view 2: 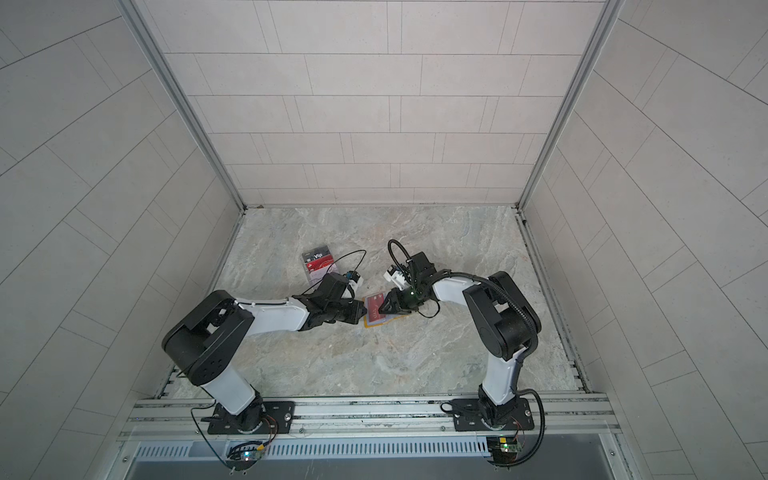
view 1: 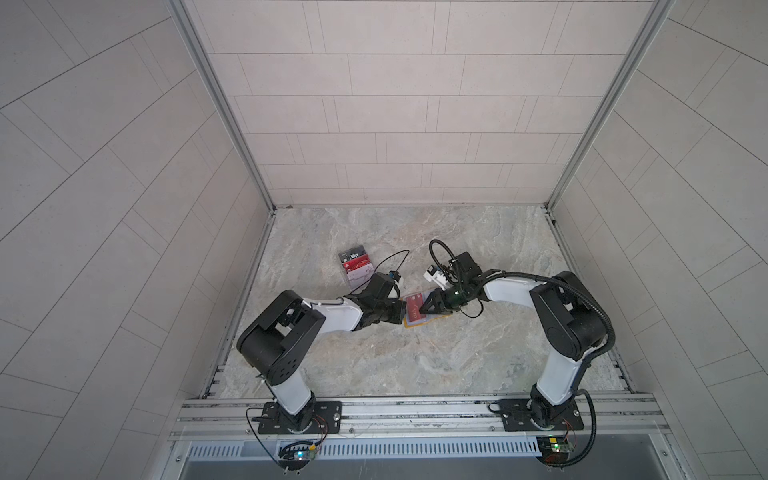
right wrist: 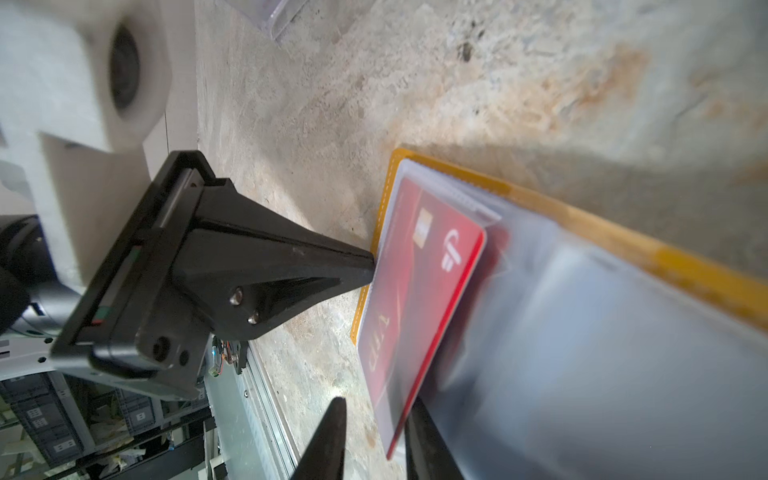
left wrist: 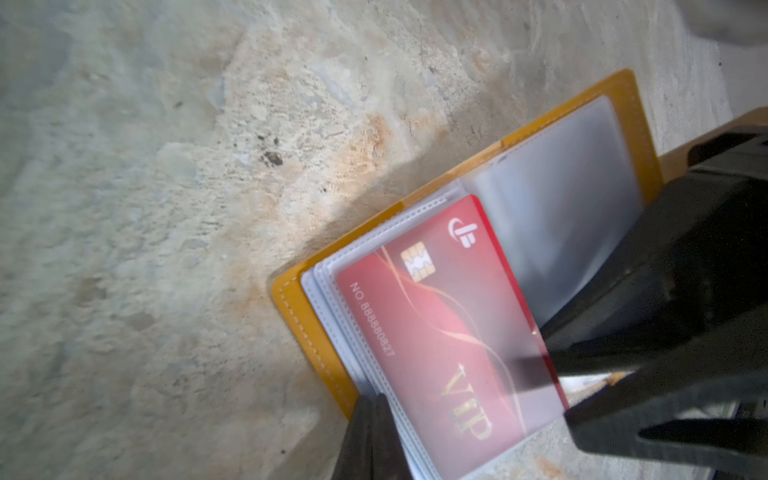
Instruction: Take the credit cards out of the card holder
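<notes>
- Since the right gripper (right wrist: 378, 403) is only partly open astride the end edge of the credit card (left wrist: 436, 332), with a gap seen beside one finger and no firm pinch, the card could be dropped if a pull is begun before the jaws are closed
- If the clear sleeve (left wrist: 561, 199) is caught together with the card, the whole page could be dragged or torn rather than the card freed; sleeve film is seen lying over part of the card near the fingers
- The card holder (view 1: 432, 319) lies open on the table (view 1: 415, 365) between the two arms, and it is pinned only at one short edge. The tips of the fully closed left gripper (right wrist: 368, 270) are pressed there, with nothing seen clamped between them. Should that pressure slip, the holder is likely to be towed along with the card
- Whether more cards are tucked in the pages beneath cannot be told, so one could be missed
- On the card, "VIP" is read in gold letters, and "NO." with a run of eights is printed along one side; the last digits are too blurred to be trusted. A gold chip and a white emblem are also shown
- "Vip" in white is read on the black card (view 1: 354, 252) kept in the acrylic box (view 1: 351, 282), well apart from the holder in both top views; other print there is too small to be read
</notes>
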Controlling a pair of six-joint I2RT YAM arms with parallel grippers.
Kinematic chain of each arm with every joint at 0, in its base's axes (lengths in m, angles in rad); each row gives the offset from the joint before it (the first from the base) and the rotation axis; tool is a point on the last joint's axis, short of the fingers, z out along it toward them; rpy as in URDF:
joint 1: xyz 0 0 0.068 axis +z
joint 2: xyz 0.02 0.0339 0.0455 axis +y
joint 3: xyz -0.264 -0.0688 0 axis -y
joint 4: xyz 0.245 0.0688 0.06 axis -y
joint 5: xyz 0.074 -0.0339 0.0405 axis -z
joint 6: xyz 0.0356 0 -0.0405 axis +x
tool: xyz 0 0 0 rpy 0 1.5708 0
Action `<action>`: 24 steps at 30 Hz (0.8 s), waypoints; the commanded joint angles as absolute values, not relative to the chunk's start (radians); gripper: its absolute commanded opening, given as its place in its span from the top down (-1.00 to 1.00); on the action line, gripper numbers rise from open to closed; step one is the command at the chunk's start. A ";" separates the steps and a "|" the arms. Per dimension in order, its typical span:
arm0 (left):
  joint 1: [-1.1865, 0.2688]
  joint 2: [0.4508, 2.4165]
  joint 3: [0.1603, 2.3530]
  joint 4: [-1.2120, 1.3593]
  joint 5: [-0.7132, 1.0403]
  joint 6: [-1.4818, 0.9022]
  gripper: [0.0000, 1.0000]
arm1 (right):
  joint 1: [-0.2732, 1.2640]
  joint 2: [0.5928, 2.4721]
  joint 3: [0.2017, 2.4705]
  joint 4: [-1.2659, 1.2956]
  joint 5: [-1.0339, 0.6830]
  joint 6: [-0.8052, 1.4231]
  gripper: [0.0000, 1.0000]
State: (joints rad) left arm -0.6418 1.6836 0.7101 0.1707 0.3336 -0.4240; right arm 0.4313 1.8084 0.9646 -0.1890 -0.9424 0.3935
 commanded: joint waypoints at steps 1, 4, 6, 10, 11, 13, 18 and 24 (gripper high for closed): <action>-0.646 1.713 0.718 0.093 0.305 -0.389 1.00 | 0.424 1.787 0.991 -0.249 -0.945 0.344 0.41; -0.646 1.717 0.719 0.089 0.307 -0.387 1.00 | 0.425 1.790 1.003 -0.250 -0.937 0.355 0.41; -0.646 1.718 0.722 0.091 0.308 -0.388 1.00 | 0.424 1.797 1.004 -0.225 -0.940 0.379 0.41; -0.646 1.721 0.724 0.094 0.310 -0.388 1.00 | 0.425 1.813 1.000 -0.173 -0.940 0.427 0.41; -0.646 1.724 0.724 0.094 0.312 -0.387 1.00 | 0.425 1.817 0.995 -0.155 -0.942 0.440 0.41; -0.646 1.725 0.727 0.092 0.313 -0.387 1.00 | 0.425 1.825 0.992 -0.129 -0.948 0.460 0.42; -0.646 1.730 0.734 0.089 0.314 -0.383 1.00 | 0.432 1.844 1.000 -0.118 -0.963 0.461 0.45; -0.646 1.733 0.744 0.085 0.311 -0.382 1.00 | 0.451 1.865 1.049 -0.226 -0.948 0.375 0.48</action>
State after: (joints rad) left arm -0.6418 1.6958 0.7349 0.1429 0.3332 -0.3988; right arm 0.4282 1.8545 1.0103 -0.1894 -0.9337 0.4347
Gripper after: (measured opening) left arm 0.041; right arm 0.266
